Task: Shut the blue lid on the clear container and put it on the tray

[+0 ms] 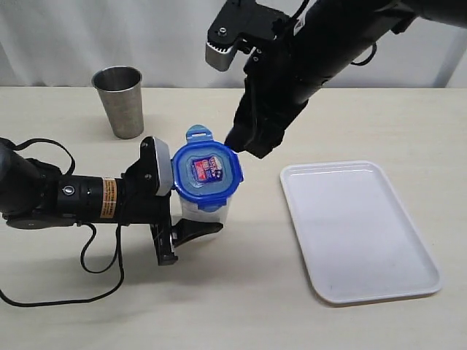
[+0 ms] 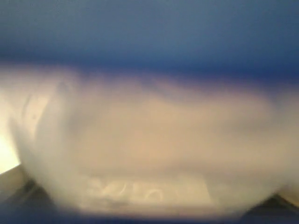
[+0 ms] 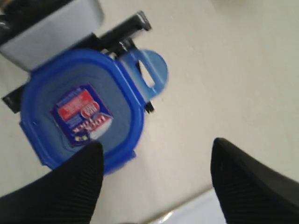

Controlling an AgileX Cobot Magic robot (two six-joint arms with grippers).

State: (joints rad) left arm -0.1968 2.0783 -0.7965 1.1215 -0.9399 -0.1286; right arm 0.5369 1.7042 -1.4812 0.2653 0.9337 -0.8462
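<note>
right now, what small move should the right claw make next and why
Probably bring the open right claw onto the flap sticking out of the blue lid and press it down: the lid sits on the clear container in the left claw.

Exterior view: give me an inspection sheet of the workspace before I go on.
Surface: beige table, no spills seen.
Job's things: lid sits on the container, one flap sticking out, unlatched; tray bare, to the right, apart from both.
Clutter: steel cup upright, on the far side of the left arm.
Grippers: left gripper closed on the container; right gripper open, above and beside the lid, holding nothing.
Cables: black cable loops on the table by the left arm.
Surroundings: pale curtain behind the table.
</note>
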